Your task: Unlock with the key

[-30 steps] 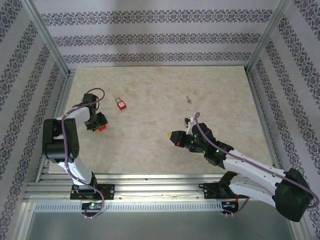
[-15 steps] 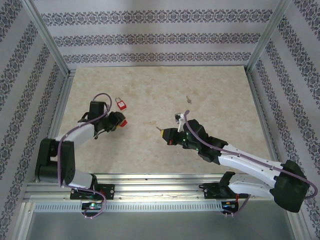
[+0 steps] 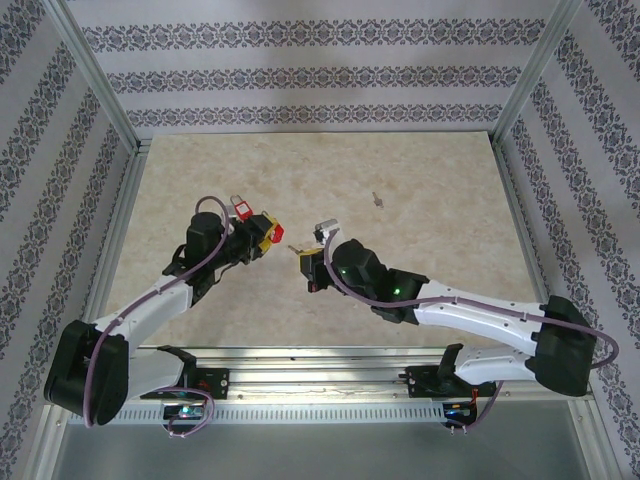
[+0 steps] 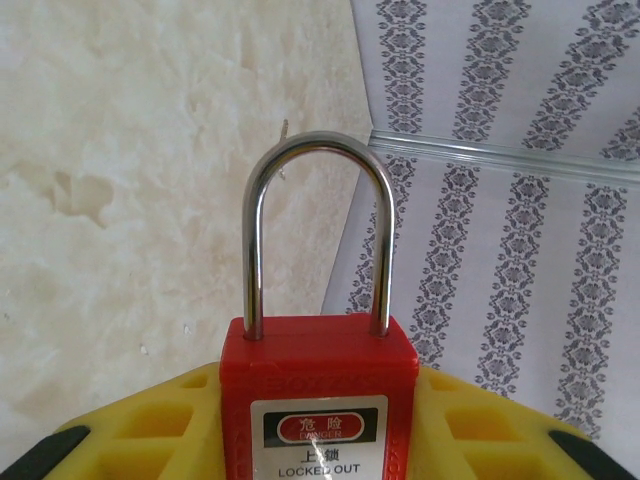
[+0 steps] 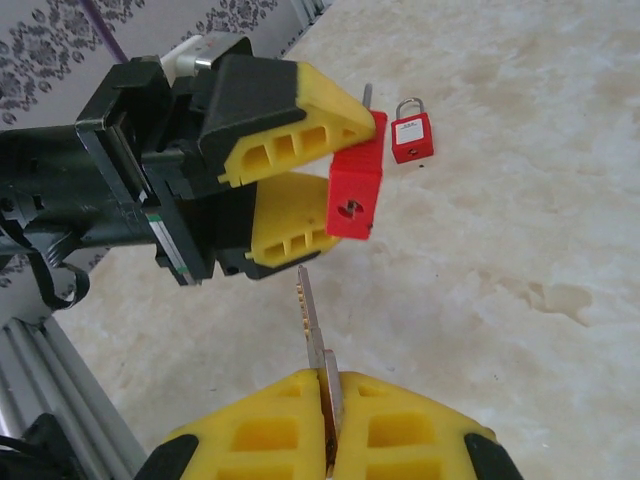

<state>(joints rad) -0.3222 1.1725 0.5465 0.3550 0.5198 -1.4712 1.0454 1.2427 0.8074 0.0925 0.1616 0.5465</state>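
Note:
My left gripper is shut on a red padlock, its yellow fingers clamping the body and the steel shackle sticking out ahead. The right wrist view shows the same padlock held above the table, with the keyhole in its bottom face turned toward the camera. My right gripper is shut on a key whose blade points at the padlock. The tip stops a short gap below and left of the keyhole. In the top view the right gripper faces the left one mid-table.
A second red padlock lies on the table just behind the left gripper, also seen past the held padlock. A loose key lies farther back right. Patterned walls and aluminium rails enclose the marble tabletop.
The left arm swung right and forward with the padlock to mid-table. The right arm moved left with the key until its tip came close to the padlock.

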